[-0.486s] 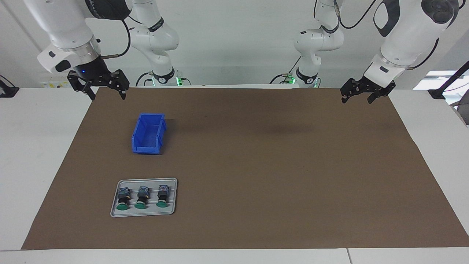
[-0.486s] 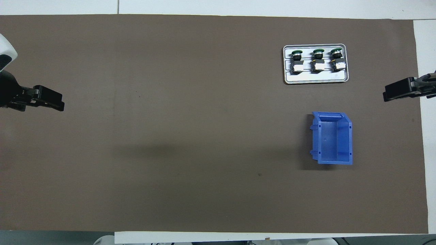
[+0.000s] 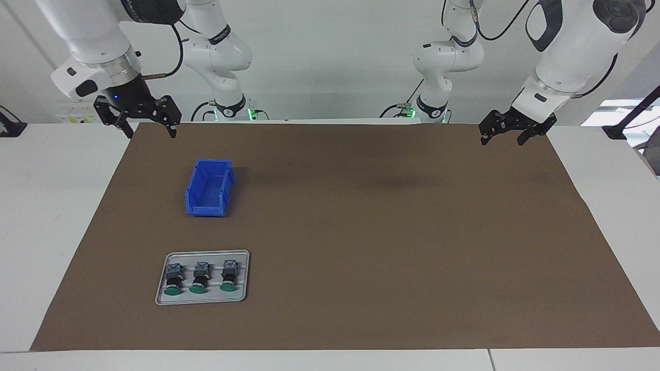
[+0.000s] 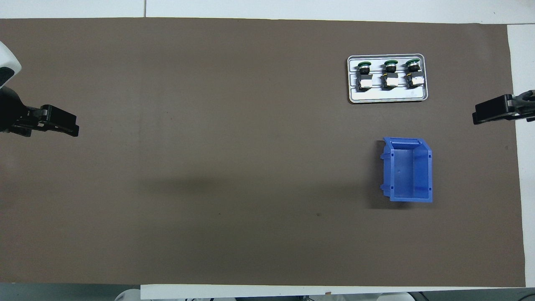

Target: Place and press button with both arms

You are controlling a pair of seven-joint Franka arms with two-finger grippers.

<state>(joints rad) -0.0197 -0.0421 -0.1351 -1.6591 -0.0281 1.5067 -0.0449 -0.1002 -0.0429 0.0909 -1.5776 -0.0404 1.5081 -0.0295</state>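
Observation:
Three alike buttons with green caps lie side by side on a grey tray [image 3: 203, 253] [image 4: 386, 98]: one [image 3: 172, 281] [image 4: 413, 73], a middle one [image 3: 198, 280] [image 4: 391, 74] and another [image 3: 228, 278] [image 4: 364, 75]. My right gripper [image 3: 150, 135] [image 4: 476, 117] hangs open and empty in the air over the mat's edge at the right arm's end, apart from the tray. At the left arm's end my left gripper [image 3: 502, 140] [image 4: 76, 127] hangs open and empty over the mat, well away from the buttons.
A blue plastic bin [image 3: 209, 193] [image 4: 409, 169] stands empty on the brown mat [image 3: 361, 232], nearer to the robots than the tray. White table shows around the mat's edges.
My right gripper has barely moved. The left arm, the buttons and the bin have not moved.

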